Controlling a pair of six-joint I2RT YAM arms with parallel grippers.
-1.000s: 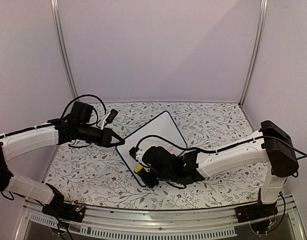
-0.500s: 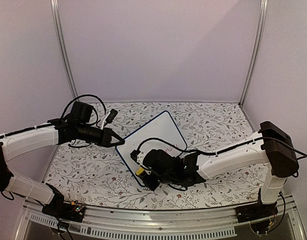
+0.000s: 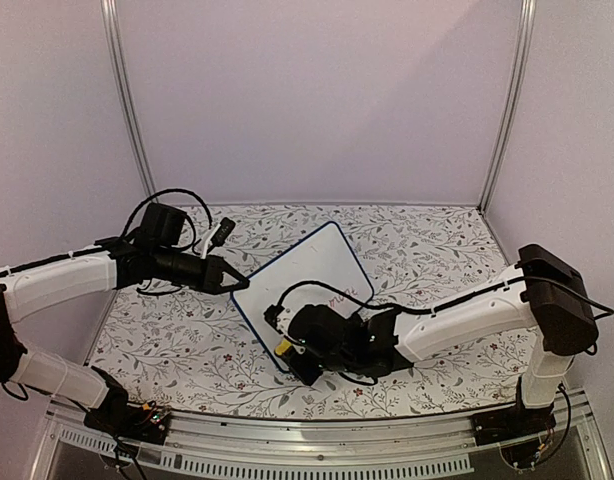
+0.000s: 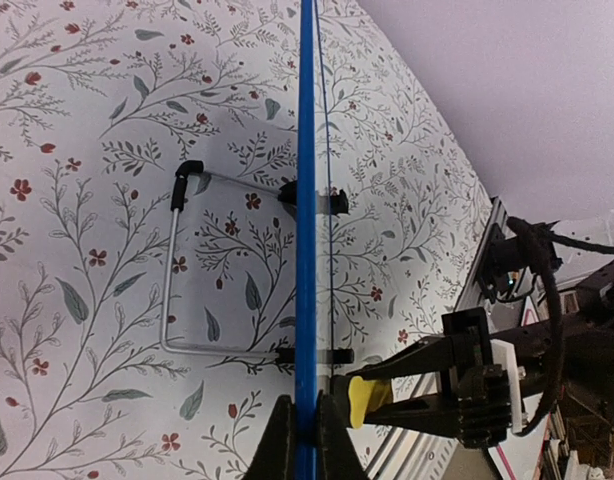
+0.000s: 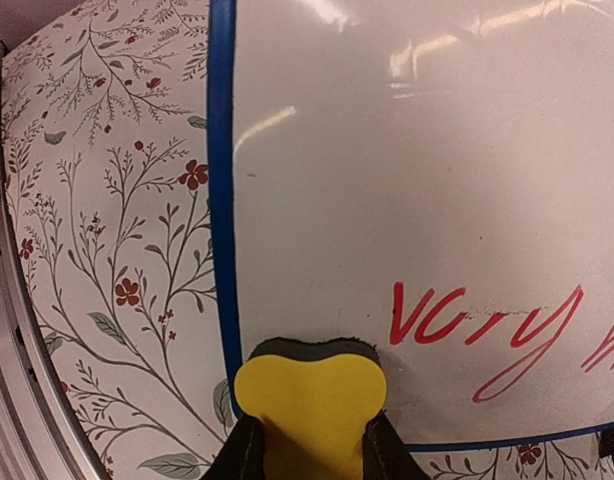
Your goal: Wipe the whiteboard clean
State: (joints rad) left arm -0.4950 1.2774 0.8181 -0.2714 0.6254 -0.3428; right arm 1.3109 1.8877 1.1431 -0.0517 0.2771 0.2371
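Slippage worry: left end effector (image 4: 305,425) just pinches the rim of the whiteboard (image 5: 387,150). Right end effector (image 5: 307,445), clenched on the yellow eraser (image 5: 309,400), could shove it loose.

The whiteboard (image 3: 309,272) is sitting near the middle of the worktop (image 3: 437,240), turned cornerwise, with a wire stand (image 4: 175,270) folding out behind it. The left tool (image 3: 241,285) is pinching the board's left edge from the left side. The right tool (image 3: 287,350), lying across from the right, is clamping an eraser block (image 5: 309,395) against the board's near corner, just left of the handwriting (image 5: 487,325).
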